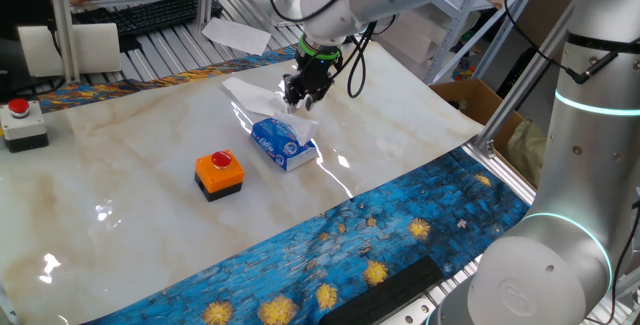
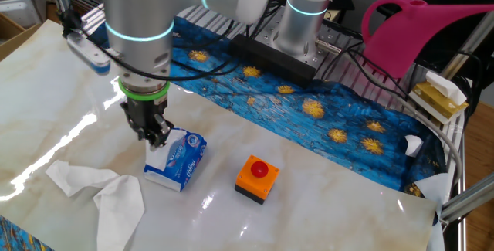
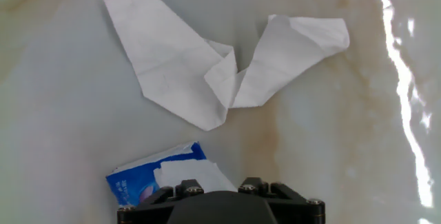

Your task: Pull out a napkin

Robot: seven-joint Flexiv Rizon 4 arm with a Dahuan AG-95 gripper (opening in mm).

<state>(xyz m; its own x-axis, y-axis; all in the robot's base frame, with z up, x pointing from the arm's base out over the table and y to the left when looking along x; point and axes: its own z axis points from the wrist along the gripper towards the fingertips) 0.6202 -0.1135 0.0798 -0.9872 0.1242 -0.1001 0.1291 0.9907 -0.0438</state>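
The small blue carton lies on the marble table; it also shows in the other fixed view and at the bottom of the hand view. A white napkin rises in a peak from the carton's top, seen too in the other fixed view and the hand view. My gripper stands right over the carton, fingers close together at the napkin's peak. The fingertips are hidden in the hand view.
One loose crumpled napkin lies on the table beyond the carton. An orange box with a red button sits beside the carton. A blue patterned cloth borders the table edge. A red button box stands far left.
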